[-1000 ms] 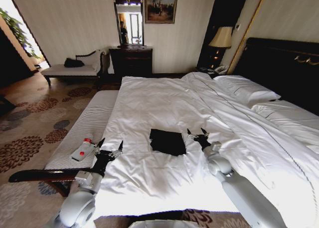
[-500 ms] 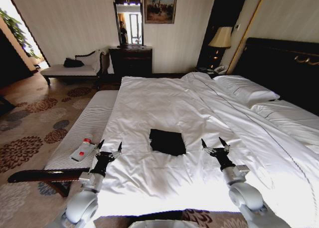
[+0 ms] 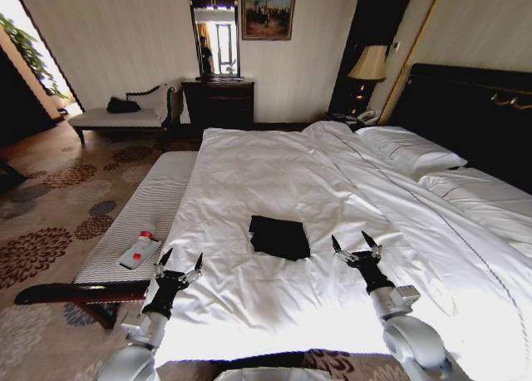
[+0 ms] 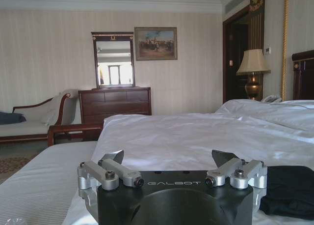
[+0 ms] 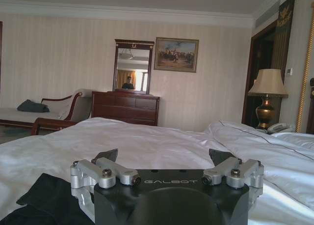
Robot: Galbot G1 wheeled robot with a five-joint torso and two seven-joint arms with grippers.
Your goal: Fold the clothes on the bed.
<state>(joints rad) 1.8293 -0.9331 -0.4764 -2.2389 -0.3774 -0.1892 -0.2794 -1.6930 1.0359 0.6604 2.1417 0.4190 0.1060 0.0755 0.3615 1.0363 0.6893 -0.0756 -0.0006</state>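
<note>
Near the foot edge of the bed (image 3: 274, 160), the black T-shirt (image 3: 279, 236) lies folded into a compact square, apparently finished, between the left gripper (image 3: 179, 264) and right gripper (image 3: 355, 244), both spread wide and empty

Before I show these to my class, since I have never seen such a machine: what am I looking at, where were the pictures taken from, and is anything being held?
This is a wheeled robot with two arms, facing a large bed with white sheets. One picture comes from a camera on its head, looking down; the other two come from cameras on its wrists, looking low across the bedding. The left gripper hovers at the bed's edge, by a grey-striped bench. The right gripper hovers over the sheet. Both are open and hold nothing. Between them lies a folded black soft-fabric T-shirt, apart from both grippers.
</note>
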